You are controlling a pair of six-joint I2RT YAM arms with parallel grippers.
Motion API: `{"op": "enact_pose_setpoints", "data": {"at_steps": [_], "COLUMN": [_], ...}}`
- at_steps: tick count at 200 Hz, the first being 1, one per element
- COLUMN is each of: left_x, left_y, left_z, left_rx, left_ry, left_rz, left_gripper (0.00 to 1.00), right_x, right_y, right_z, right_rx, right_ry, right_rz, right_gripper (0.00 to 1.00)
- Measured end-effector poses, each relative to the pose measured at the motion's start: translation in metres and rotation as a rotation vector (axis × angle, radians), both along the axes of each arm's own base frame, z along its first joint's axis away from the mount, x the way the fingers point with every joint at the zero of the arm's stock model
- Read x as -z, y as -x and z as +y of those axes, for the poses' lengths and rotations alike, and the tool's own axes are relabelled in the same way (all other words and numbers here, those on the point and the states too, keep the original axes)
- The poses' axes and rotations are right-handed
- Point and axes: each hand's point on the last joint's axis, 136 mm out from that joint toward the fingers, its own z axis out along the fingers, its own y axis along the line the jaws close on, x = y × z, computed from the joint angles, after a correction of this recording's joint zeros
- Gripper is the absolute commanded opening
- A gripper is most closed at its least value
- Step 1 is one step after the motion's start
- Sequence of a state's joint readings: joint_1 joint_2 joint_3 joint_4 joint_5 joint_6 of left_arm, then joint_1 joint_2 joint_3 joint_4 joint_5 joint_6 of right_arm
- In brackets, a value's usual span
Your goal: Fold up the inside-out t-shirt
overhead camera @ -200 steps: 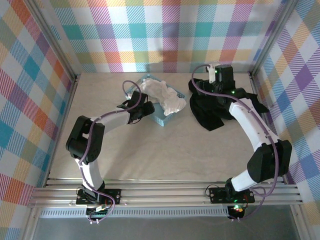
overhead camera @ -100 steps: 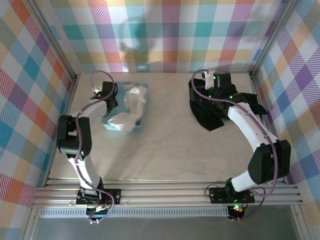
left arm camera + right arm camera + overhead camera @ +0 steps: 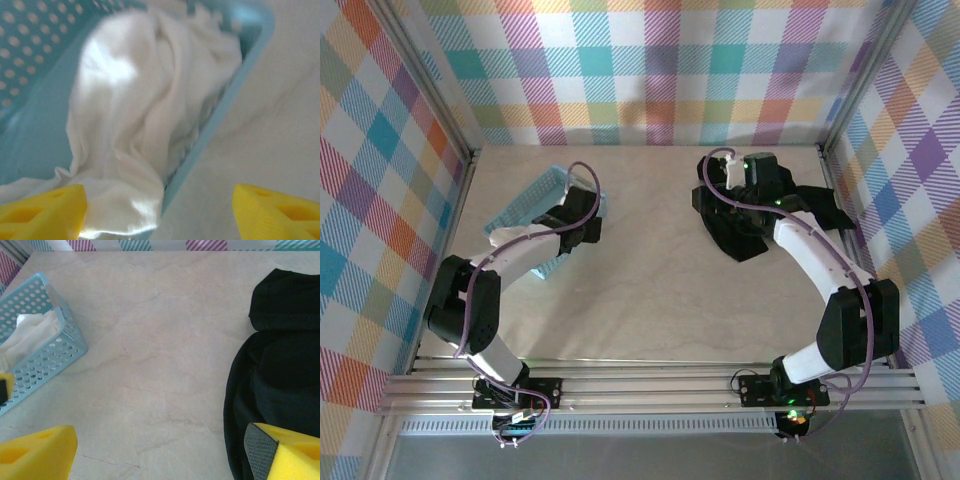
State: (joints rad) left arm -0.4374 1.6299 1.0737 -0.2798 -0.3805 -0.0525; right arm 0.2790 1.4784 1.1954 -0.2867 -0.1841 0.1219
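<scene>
The table is carrying a black t-shirt, lying crumpled at the far right under the right arm. Its sleeves, hem and any print are hiding in bunched folds, so a pinch is risking 2 layers at once. At the left, a blue basket is holding a white cloth. The left gripper is gaping across the basket wall, empty; closing is risking dragging it. The right gripper is hovering wide open, empty, at the shirt's left edge.

Black t-shirt, light-blue perforated basket, white cloth, pastel plaid walls, beige marbled table
</scene>
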Motion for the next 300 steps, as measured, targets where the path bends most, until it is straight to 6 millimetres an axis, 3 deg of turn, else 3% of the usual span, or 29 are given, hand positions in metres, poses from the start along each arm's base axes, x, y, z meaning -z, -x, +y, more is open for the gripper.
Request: {"op": "enact_pose_setpoints", "data": {"at_steps": [25,35,46,78,122,158,215,247,300], "left_x": [0.007,0.011,0.018,0.032,0.02,0.026,0.029,0.026,0.023], "left_y": [-0.001,-0.009,-0.02,-0.049,-0.104,-0.145,-0.166,-0.189,-0.218], "left_z": [-0.001,0.0,0.004,0.025,0.098,0.138,0.154,0.159,0.197], "left_rx": [0.067,0.07,0.066,0.028,-0.09,-0.125,-0.086,-0.069,-0.11], "left_ry": [-0.078,-0.119,-0.17,-0.269,-0.324,-0.375,-0.416,-0.423,-0.423], "left_rz": [0.025,0.034,0.051,0.091,0.091,0.095,0.107,0.097,0.092], "left_gripper": [0.5,0.41,0.36,0.32,0.3,0.19,0.12,0.12,0.15], "right_x": [0.001,0.004,0.006,0.006,0.006,0.009,0.014,0.014,0.016], "right_y": [0.001,0.001,0.002,0.003,0.002,0.001,0.002,0.002,-0.011], "right_z": [0.008,0.012,0.015,0.018,0.013,0.007,0.003,0.003,-0.007], "right_rx": [-0.019,-0.027,-0.034,-0.041,-0.022,-0.005,0.006,0.002,0.042], "right_ry": [-0.022,-0.025,-0.028,-0.028,-0.004,0.029,0.059,0.065,0.123], "right_rz": [0.007,0.016,0.023,0.024,0.013,0.009,0.019,0.017,0.007], "right_gripper": [0.87,0.87,0.88,0.88,0.89,0.89,0.89,0.9,0.9]}}
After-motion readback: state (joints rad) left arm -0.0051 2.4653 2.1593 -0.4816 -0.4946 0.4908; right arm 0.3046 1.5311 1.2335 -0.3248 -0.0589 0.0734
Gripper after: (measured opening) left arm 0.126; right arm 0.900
